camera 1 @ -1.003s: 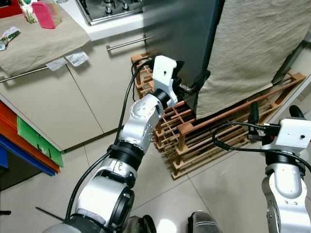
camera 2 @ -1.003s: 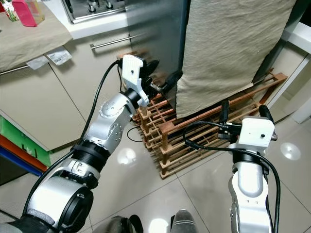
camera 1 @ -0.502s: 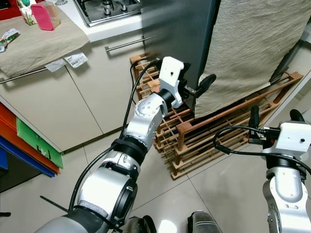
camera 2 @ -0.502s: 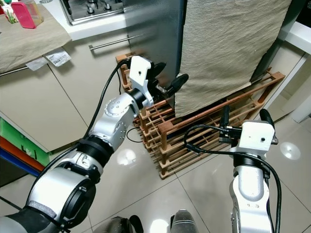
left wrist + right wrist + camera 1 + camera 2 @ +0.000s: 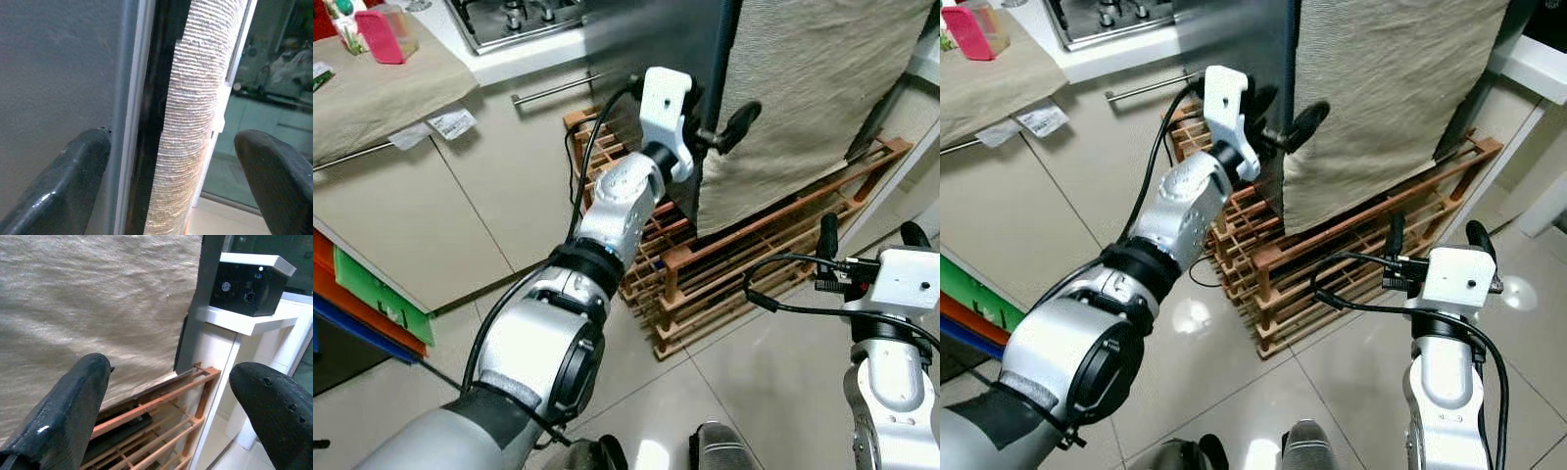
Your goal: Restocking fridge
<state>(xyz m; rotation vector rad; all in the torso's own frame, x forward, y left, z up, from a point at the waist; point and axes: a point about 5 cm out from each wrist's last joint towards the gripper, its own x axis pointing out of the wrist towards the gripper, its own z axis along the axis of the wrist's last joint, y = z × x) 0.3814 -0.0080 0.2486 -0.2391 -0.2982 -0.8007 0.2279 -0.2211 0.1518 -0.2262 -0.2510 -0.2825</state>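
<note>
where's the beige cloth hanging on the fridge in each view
Left eye view: the beige cloth fills the upper right, just right of the left gripper.
Right eye view: upper middle to right.
Left wrist view: a vertical ribbed band between the fingers.
Right wrist view: it covers the upper left.
Shared landmark: the dark fridge door edge beside the cloth.

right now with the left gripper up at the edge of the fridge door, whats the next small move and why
Probably ease the left gripper a little further in and close on the door edge. Its open fingers straddle the fridge door edge, where the beige cloth hangs, one finger on the grey face and the other beyond the cloth. Nothing is gripped yet, and the door looks shut. The right gripper hangs open, low by the wooden rack.
</note>
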